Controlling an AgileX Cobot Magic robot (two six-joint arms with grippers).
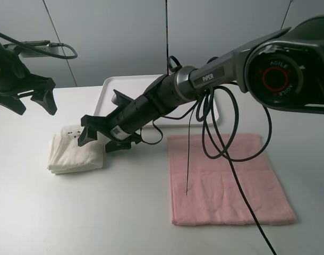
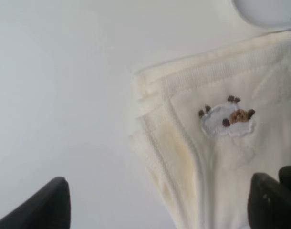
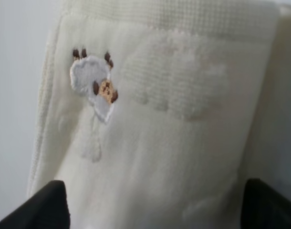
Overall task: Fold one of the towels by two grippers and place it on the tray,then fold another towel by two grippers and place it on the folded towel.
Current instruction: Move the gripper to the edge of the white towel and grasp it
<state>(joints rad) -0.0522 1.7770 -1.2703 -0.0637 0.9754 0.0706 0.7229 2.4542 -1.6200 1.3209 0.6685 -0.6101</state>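
The cream towel (image 1: 71, 155) lies folded into a small thick pad on the table at the left, its printed motif (image 3: 95, 90) facing up. My right gripper (image 1: 98, 142) reaches across the middle to the pad's right edge. Its jaws stand open and wide, with the towel (image 3: 174, 124) between the fingers (image 3: 40, 205). My left gripper (image 1: 34, 103) hangs open above and behind the pad, and the left wrist view looks down on the towel (image 2: 231, 157). The pink towel (image 1: 226, 180) lies flat and unfolded at the right. The white tray (image 1: 111, 90) sits at the back, partly hidden by the right arm.
Black cables (image 1: 226, 138) loop from the right arm and dangle over the pink towel. The tray's rounded corner (image 2: 269, 9) shows just beyond the cream towel in the left wrist view. Bare white table (image 1: 98, 212) runs along the front.
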